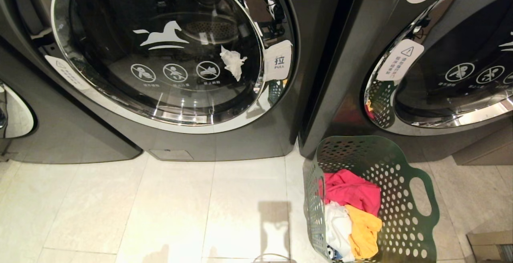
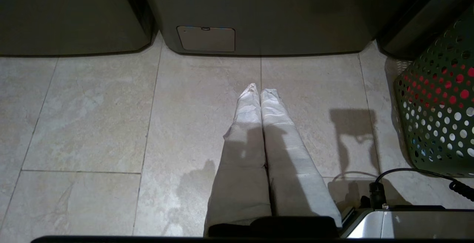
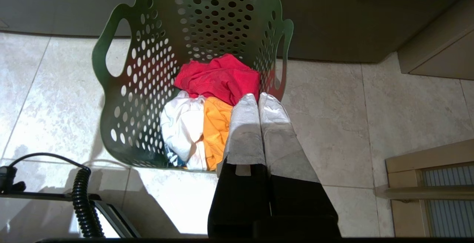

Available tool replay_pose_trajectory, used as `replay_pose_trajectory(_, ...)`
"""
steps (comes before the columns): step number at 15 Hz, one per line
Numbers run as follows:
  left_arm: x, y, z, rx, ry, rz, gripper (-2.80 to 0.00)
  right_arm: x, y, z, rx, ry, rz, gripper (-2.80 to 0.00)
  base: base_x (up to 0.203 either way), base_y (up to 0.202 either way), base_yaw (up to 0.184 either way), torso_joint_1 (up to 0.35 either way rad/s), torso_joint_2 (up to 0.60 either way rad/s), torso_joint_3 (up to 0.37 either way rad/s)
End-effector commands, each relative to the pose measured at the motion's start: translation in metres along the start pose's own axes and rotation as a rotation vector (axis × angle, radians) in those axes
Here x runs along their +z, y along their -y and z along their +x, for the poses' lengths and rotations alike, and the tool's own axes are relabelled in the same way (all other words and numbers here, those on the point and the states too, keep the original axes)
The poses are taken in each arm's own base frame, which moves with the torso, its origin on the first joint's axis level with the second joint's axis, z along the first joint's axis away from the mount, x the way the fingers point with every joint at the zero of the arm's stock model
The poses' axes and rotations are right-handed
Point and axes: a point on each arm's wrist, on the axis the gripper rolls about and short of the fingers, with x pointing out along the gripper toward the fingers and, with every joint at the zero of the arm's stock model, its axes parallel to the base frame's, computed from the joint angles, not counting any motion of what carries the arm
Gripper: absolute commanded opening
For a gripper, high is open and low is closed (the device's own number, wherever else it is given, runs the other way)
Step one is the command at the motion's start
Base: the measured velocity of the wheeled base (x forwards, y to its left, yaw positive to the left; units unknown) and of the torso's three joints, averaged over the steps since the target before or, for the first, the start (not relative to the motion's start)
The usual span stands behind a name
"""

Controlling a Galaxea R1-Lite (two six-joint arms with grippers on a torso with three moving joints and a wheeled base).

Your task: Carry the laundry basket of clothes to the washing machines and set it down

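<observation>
The dark green perforated laundry basket (image 1: 400,199) stands on the floor tiles right in front of the washing machines (image 1: 176,54), at the gap between two of them. Pink-red, white and yellow-orange clothes (image 1: 352,219) lie inside it. My right gripper (image 3: 258,95) hangs shut and empty just short of the basket's (image 3: 148,72) near right side, pointing toward the clothes (image 3: 218,83). My left gripper (image 2: 259,87) is shut and empty above bare tiles, to the left of the basket (image 2: 437,113). Neither arm shows in the head view.
A white tissue scrap (image 1: 232,61) sticks to the middle machine's glass door. A second machine (image 1: 453,66) stands at the right. A wooden-framed panel (image 3: 429,183) sits on the floor to the basket's right. A coiled black cable (image 3: 83,202) hangs by my base.
</observation>
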Motion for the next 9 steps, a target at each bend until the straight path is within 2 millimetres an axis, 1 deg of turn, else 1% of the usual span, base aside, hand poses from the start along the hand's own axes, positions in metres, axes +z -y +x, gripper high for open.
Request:
replay_pose_trajectory(1, 0.0, 0.0, 0.0001, 0.0, -0.002, 0.0, -2.8, 0.0001, 0.0, 0.0001, 0.0, -0.001, -0.001, -2.8, 0.0, 0.0, 0.0, 0.0, 0.0, 0.0)
replay_pose_trajectory(9, 0.0, 0.0, 0.0001, 0.0, -0.001, 0.0, -2.8, 0.0001, 0.0, 0.0001, 0.0, -0.001, -0.001, -2.8, 0.0, 0.0, 0.0, 0.0, 0.0, 0.0)
